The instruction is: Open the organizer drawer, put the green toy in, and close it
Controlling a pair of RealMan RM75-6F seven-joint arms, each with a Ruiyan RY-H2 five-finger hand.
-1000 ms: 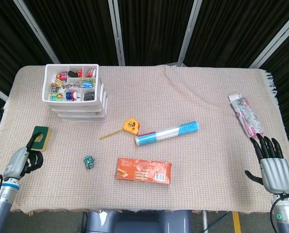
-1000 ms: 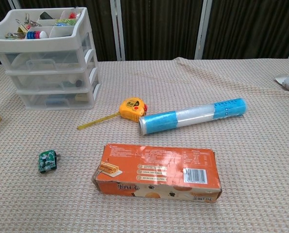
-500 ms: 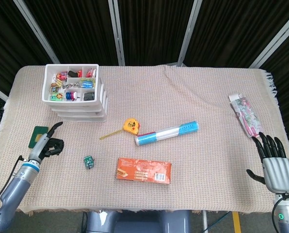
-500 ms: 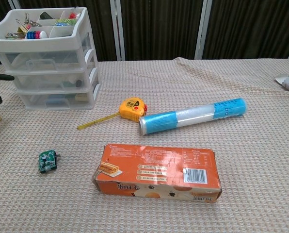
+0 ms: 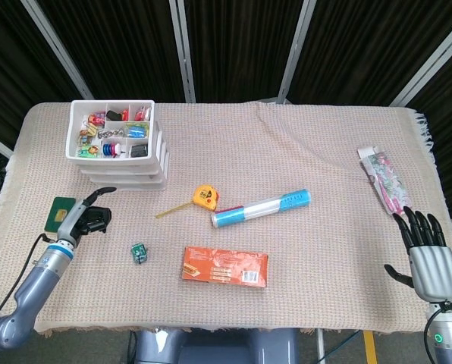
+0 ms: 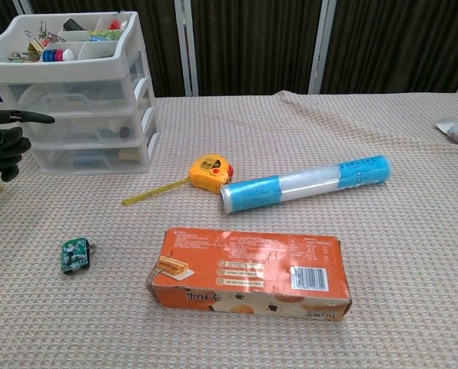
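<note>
The white three-drawer organizer [image 5: 123, 163] stands at the back left, its drawers [image 6: 79, 123] closed and its top tray full of small items. The small green toy [image 5: 139, 253] lies on the cloth in front of it, also visible in the chest view [image 6: 75, 254]. My left hand [image 5: 90, 216] hovers left of the toy and just in front of the organizer's lower drawers; it holds nothing, with one finger stretched out and the rest curled [image 6: 3, 143]. My right hand [image 5: 429, 256] hovers at the front right corner, fingers straight and apart, empty.
A yellow tape measure [image 5: 204, 197] with its tape pulled out, a blue-and-clear tube [image 5: 261, 208] and an orange box [image 5: 226, 266] lie mid-table. A green-topped sponge [image 5: 59, 213] sits just left of my left hand. A printed packet [image 5: 384, 178] lies at the right edge.
My left hand has moved from the table's front left edge forward and to the right, toward the organizer's front. The right hand has barely shifted.
</note>
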